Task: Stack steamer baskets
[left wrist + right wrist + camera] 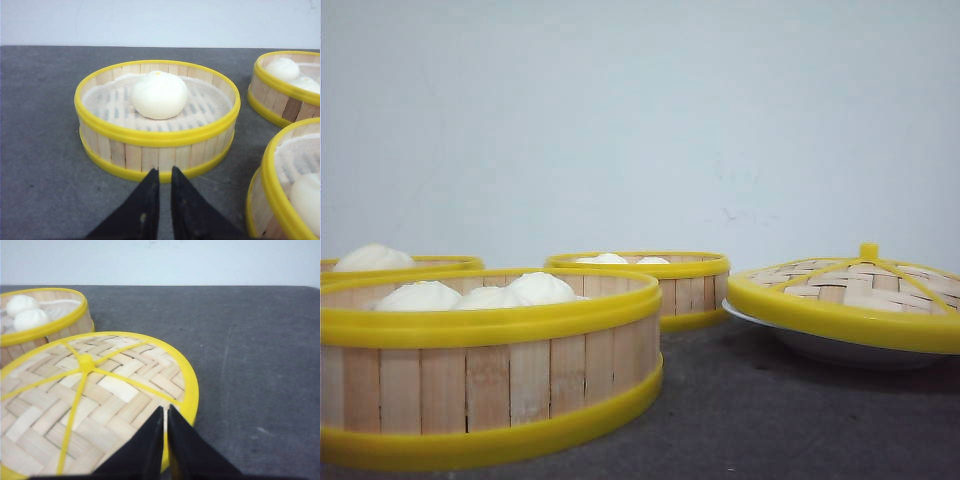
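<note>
While the two black fingers of the left gripper (pixel 165 172) stand almost together at the bottom centre of the left wrist view, with only a thin slit between the tips, they hold nothing. Just above the tips in that frame sits a round shallow steamer basket with light-wood slat walls and yellow plastic rims (pixel 157 145), resting on the dark grey table surface (pixel 45 125). One white round bun (pixel 159 94) lies inside it on the pale floor. At the upper right of the same frame a second slatted basket with yellow rims (pixel 285 100) is partly cut off by the edge, and a third basket of the same kind (pixel 272 190) fills the lower right corner; both show white buns inside.

The right gripper (pixel 166 412) is also nearly shut and empty, its dark fingers meeting at the bottom centre of the right wrist view. They stand over the near edge of the domed woven lid with a yellow rim and yellow knob (pixel 95 395); whether they touch it cannot be told.

From the front view, the three baskets occupy the left and centre of the frame, all apart on the table, none stacked. The lid sits at the right, resting on a white shallow plate (pixel 840 345). A plain pale wall (pixel 640 120) fills the upper part.
</note>
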You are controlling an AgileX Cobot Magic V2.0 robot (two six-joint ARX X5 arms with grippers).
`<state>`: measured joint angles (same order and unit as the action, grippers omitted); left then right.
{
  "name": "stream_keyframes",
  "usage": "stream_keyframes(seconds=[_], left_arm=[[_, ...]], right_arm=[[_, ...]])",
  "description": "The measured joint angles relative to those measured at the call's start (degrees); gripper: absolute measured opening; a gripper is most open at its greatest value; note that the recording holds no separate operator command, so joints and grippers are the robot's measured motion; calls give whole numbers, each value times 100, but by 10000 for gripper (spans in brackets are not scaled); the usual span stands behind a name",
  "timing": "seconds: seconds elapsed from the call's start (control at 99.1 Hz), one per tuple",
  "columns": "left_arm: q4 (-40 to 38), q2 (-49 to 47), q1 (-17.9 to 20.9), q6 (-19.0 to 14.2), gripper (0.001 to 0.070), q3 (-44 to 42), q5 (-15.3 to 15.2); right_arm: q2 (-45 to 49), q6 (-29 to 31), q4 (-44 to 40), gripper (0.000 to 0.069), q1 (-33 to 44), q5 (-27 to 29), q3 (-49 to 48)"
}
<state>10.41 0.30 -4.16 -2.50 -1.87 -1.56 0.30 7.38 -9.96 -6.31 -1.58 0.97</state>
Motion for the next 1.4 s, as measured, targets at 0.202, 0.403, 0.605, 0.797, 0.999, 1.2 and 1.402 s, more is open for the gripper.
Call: stream_keyframes(seconds=[0.202,0.403,0.605,0.797,0.999,1.2,1.402], left_arm=[[0,35,0,-890,15,-308,339],[275,562,-2,-1220,15,-1840,573],[1250,1886,-2,-1029,15,-3351,575],[2098,3097,-2,-560,15,-4299,577],[2586,3939,-2,-343,15,-4328,575],[2710,4201,-2,-282,15,-4328,575],[2715,4212,-2,-282,241,-4328,577]], right_arm=[[105,931,-74,8,0,-367,632],[981,1231,-417,7,0,-483,2168],[2573,743,-1370,7,0,-490,3713],[3945,203,-1906,7,0,-487,4448],[4922,-17,-2256,7,0,-463,4444],[5322,-157,-2293,7,0,-463,4444],[5327,-166,-2299,256,0,-466,4444]])
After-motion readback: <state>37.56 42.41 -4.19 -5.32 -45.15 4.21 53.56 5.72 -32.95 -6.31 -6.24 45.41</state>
